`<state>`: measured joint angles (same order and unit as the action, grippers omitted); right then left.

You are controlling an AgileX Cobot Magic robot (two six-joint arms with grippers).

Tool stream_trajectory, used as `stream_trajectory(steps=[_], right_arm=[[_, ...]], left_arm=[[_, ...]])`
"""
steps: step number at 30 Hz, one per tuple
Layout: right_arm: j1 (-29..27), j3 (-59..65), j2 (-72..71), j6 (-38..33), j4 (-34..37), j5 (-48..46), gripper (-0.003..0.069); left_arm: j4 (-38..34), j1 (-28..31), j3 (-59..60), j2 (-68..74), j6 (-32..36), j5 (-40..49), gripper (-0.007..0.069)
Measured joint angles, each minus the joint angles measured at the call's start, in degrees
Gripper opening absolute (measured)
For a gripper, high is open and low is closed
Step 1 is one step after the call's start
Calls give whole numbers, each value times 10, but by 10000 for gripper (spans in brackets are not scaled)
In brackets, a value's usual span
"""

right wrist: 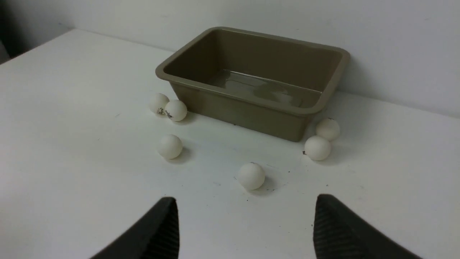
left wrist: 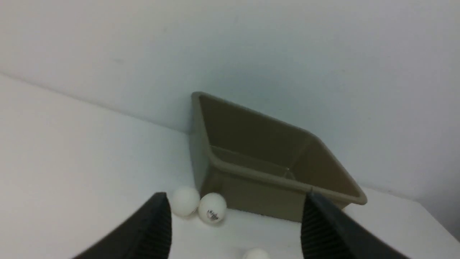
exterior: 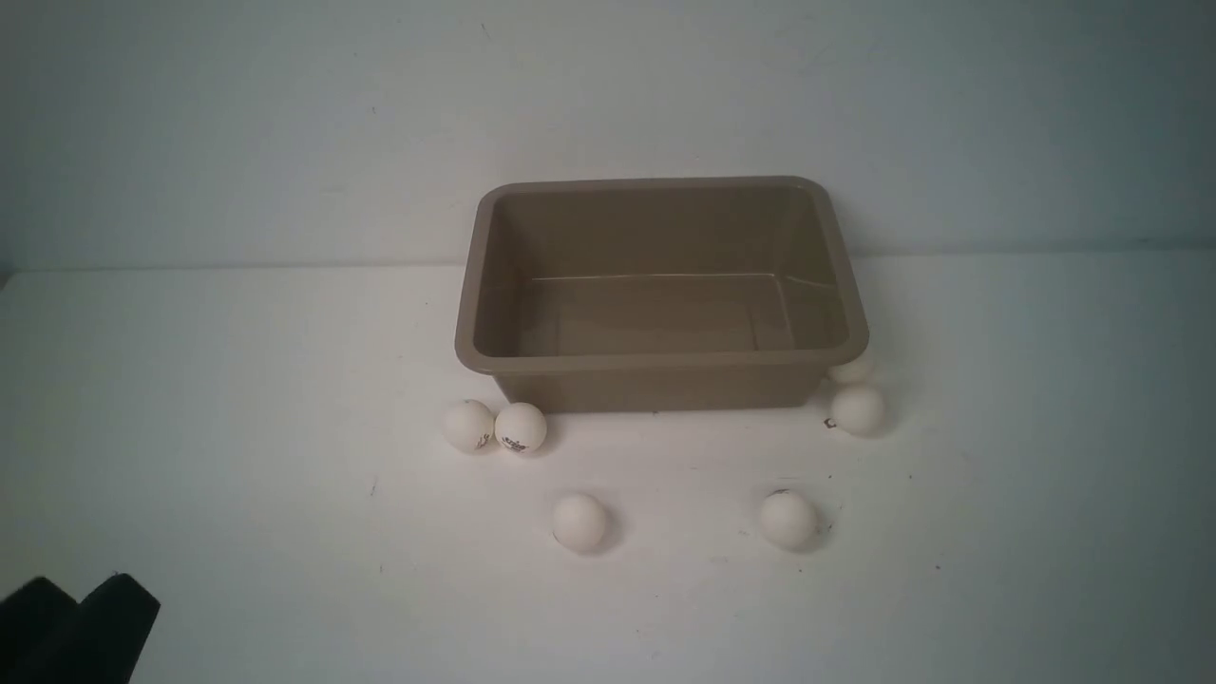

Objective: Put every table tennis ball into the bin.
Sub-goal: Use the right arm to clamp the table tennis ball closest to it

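I count six table tennis balls (exterior: 579, 522) and one bin (exterior: 655, 385), with all six on the white table (exterior: 237, 427) outside it. My left gripper (left wrist: 235, 208) is spread wide and holds nothing. A touching pair (left wrist: 212, 210) lies just ahead of it at the bin's near corner, and a third ball (left wrist: 256, 254) sits closer in. My right gripper (right wrist: 246, 201) also gapes empty. Its nearest ball (right wrist: 251, 175) sits straight ahead. Two more (right wrist: 317, 147) lie beyond by the bin's other corner, the rear one possibly touching the bin. Open tabletop surrounds both grippers, and the bin backs near the wall (exterior: 608, 95).
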<state>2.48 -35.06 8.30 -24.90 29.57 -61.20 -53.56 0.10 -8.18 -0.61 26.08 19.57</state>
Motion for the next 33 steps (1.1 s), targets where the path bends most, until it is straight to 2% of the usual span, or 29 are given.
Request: stream_trajectory(steps=[4,7,12,16,19,23,30,33], right_arm=[[0,0,29,-8,4,-5,459],[0,0,47,-27,9,-6,459],[0,0,62,-65,52,-1,459],[0,0,75,-98,99,9,459],[0,0,102,-136,147,9,459],[0,0,167,-200,192,-3,459],[0,0,298,-292,201,21,459],[0,-1,360,-321,201,34,459]], left_arm=[[-5,0,-69,2,73,50,448],[11,0,-115,29,85,104,448],[125,0,-169,134,88,233,448],[218,0,-209,206,88,285,448],[260,0,-235,258,89,297,448],[265,0,-256,299,105,296,448],[263,0,-259,353,180,261,448],[246,0,-259,373,188,239,448]])
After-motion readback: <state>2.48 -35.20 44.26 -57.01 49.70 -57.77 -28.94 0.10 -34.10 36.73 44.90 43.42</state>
